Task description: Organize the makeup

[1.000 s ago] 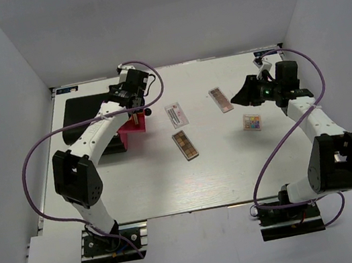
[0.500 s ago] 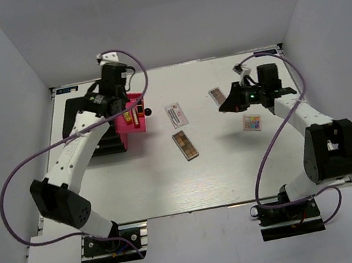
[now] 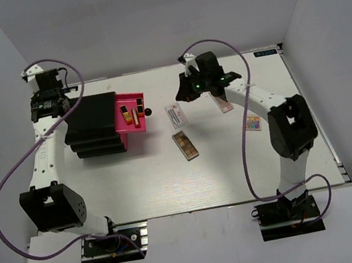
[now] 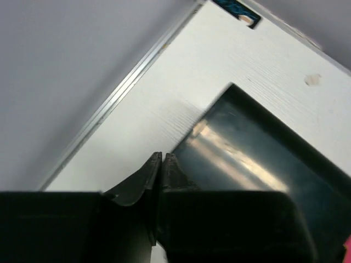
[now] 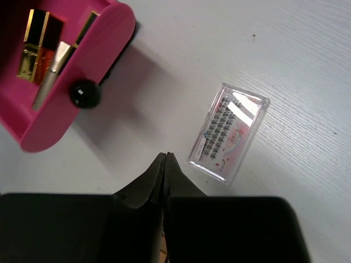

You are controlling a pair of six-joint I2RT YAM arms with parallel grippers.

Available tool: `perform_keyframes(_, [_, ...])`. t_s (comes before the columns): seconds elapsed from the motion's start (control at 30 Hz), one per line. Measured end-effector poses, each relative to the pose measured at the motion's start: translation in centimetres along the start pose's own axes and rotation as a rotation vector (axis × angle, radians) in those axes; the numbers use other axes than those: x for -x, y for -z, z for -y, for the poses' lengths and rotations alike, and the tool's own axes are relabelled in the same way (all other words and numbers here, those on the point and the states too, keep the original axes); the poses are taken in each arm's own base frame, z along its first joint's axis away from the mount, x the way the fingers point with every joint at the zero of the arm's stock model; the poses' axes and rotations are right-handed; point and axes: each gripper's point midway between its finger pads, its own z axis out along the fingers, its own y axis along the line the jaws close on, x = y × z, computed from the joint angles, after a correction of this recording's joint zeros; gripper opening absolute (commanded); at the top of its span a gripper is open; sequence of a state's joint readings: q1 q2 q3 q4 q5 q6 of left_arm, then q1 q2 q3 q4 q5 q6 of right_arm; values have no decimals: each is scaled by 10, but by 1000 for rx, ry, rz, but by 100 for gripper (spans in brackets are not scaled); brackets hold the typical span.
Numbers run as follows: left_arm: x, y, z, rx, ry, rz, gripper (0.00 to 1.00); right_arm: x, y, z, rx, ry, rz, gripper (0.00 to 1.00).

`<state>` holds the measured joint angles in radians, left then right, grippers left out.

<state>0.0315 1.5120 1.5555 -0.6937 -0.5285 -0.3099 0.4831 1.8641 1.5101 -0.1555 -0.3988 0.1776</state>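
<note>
Table [image 3: 236, 162]: white, walled enclosure.
Black case [image 3: 92, 122]: far left, pink drawer [image 5: 104, 55] pulled out on its right side.
Left gripper [image 4: 162, 156]: fingers together, nothing between, over case's far-left corner.
Right gripper [image 5: 165, 156]: fingers together, empty, above table between drawer and packet.
Long palette [image 3: 185, 145]: mid-table.
Second long palette [image 3: 223, 103]: right of packet, partly under right arm.
Packet [image 5: 229, 131]: flat, near drawer.
Square palette [image 3: 252, 123]: right side.
Gold-black lipstick [image 5: 34, 44], second lipstick [image 5: 52, 76]: side by side in drawer.
</note>
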Motion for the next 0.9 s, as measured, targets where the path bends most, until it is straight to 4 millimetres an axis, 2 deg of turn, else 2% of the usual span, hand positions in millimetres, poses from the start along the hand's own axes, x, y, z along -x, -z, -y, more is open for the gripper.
perform_keyframes(0.03, [-1,-6,-11,24,21,-6,21,-2,-10,0,-10,-3,-10,0])
perform_keyframes(0.13, [-5,-18,-29,49,66,-24,50,-15,-36,2,-32,-20,-47,0])
perform_keyframes(0.17, [-6,-21,-32,47,79,-32,65,-19,-43,2,-36,-22,-58,0])
perform_keyframes(0.23, [-8,-25,-37,36,112,-46,72,-26,-55,2,-42,-23,-77,0])
perform_keyframes(0.33, [-12,-32,-40,-3,164,-77,76,-27,-74,-3,-37,-12,-93,0])
perform_keyframes(0.5, [-32,-45,-41,-85,232,-159,78,-6,-92,-15,-18,18,-59,0])
perform_keyframes(0.67, [-56,-45,-21,-221,252,-254,81,8,-106,-27,6,41,-32,0])
perform_keyframes(0.8, [-66,-42,-3,-332,265,-292,83,5,-119,-34,19,48,-37,0])
perform_keyframes(0.9, [-69,-40,2,-378,270,-308,83,1,-128,-39,31,53,-44,0])
